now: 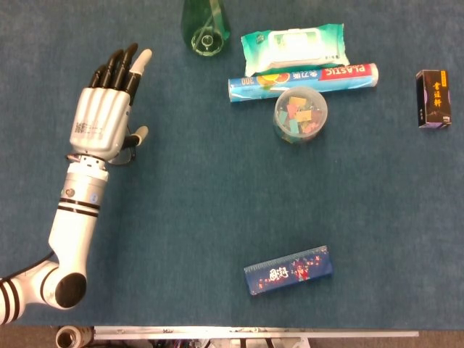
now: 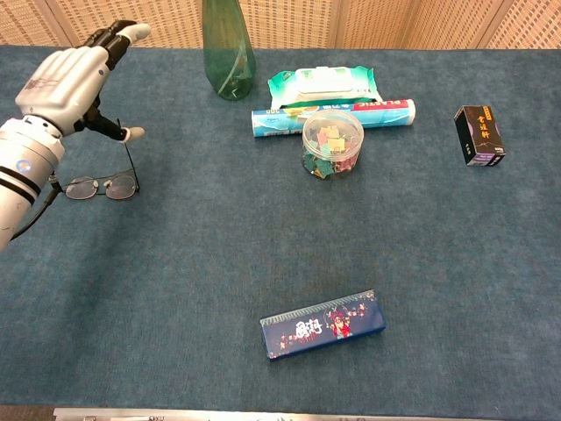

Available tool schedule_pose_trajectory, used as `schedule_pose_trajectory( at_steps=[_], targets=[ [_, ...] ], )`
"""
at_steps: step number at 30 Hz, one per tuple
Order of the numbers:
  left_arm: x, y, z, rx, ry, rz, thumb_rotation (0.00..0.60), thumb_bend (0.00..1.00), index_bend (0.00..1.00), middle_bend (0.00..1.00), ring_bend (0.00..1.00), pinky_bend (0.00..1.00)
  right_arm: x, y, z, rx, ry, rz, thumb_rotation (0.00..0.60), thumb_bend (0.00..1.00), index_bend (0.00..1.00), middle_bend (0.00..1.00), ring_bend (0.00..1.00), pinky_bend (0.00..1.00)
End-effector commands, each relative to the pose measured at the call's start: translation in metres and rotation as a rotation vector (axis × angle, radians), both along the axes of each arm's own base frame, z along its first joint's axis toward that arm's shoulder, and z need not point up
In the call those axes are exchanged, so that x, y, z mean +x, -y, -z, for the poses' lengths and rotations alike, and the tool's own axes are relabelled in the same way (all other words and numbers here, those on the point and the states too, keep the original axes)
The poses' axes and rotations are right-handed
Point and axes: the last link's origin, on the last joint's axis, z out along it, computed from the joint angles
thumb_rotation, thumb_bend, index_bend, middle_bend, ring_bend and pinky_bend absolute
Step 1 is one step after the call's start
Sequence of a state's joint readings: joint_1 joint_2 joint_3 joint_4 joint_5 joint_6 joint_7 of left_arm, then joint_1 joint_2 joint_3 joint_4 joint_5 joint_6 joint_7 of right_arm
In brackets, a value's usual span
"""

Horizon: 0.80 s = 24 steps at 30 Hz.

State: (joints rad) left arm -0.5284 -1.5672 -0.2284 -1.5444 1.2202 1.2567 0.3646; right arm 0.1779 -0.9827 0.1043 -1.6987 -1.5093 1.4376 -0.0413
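Over the left side of the blue surface (image 1: 181, 203) the left hand (image 1: 101, 119) hangs flat, with its fingers (image 1: 123, 65) straight and a bit apart and nothing in it; the thumb sticks out to the side. Right under the hand lie the glasses (image 2: 101, 186); from the head view the hand hides most of them, but the chest view shows both lenses on the surface and one arm of the glasses standing up next to the thumb. I cannot tell if the thumb touches that arm.

Far off at the back stands a green bottle (image 2: 227, 48); beside it lie a pack of wipes (image 1: 293, 47) and a long roll of plastic bags (image 1: 304, 78); a round clear tub (image 1: 300, 114) of coloured bits sits just in front of the roll. Over at the right edge is a small dark box (image 1: 433, 98); near the front lies a long blue case (image 1: 288, 270).
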Motion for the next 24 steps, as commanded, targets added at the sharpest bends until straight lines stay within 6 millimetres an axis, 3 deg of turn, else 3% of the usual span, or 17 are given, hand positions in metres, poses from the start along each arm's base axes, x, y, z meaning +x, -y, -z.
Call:
schedule_pose_trajectory(
  at_steps=[1,24],
  targets=[
    [-0.003,-0.003,0.002,0.006,-0.015,-0.009,0.6,0.15,0.0,0.0,0.0,0.14,0.0,0.0,0.0,0.0,-0.001,0.0,0.6,0.16,0.25,0.24,0.24,0.43],
    [-0.056,0.005,-0.008,0.077,-0.084,-0.134,0.6,0.15,0.0,0.0,0.0,0.14,0.001,-0.001,0.003,0.011,-0.002,0.001,0.6,0.16,0.25,0.24,0.24,0.43]
  ],
)
